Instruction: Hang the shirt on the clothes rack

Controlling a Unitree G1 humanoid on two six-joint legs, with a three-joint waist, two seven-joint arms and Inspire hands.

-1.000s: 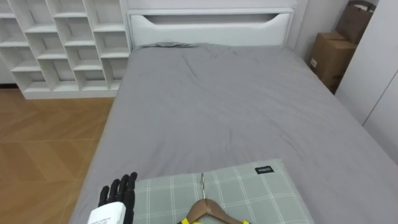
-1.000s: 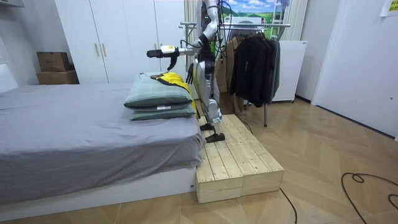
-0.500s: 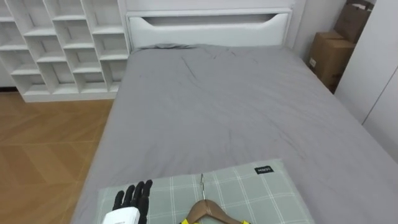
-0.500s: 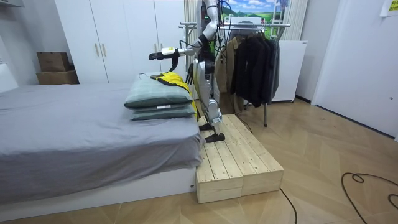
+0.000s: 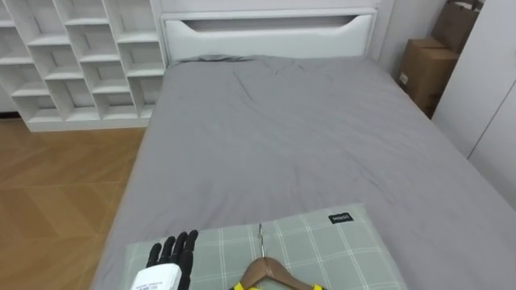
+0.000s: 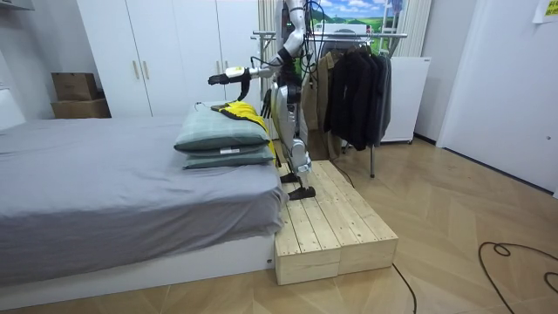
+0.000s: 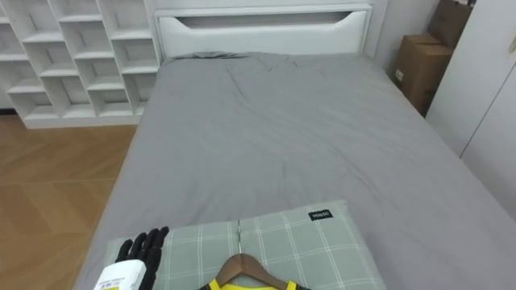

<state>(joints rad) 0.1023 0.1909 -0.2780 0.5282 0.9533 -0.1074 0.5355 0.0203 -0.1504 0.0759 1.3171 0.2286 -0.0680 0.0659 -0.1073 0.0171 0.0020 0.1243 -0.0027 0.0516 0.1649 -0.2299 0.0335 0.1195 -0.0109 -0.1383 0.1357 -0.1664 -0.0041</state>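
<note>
A wooden hanger [image 5: 265, 270] with a metal hook lies on a green checked pillow [image 5: 339, 248] at the near end of the bed, with a yellow garment [image 6: 237, 110] on it. My left hand [image 5: 171, 256] hovers open over the pillow's left corner, fingers straight and pointing up the bed, a hand's width left of the hanger. In the room view I stand on a wooden platform [image 6: 331, 222] at the bed's foot, with the left hand [image 6: 218, 78] held out above the stacked pillows [image 6: 222, 133].
The grey bed [image 5: 282, 137] stretches ahead to a white headboard [image 5: 270, 32]. White cube shelves [image 5: 72, 56] stand at the left, cardboard boxes [image 5: 431, 72] at the right. Behind me a clothes rack [image 6: 349, 35] holds dark garments [image 6: 357, 87].
My left hand has shifted a little to the right, from beside the pillow's left edge to over its corner. The hanger and garment lie as before.
</note>
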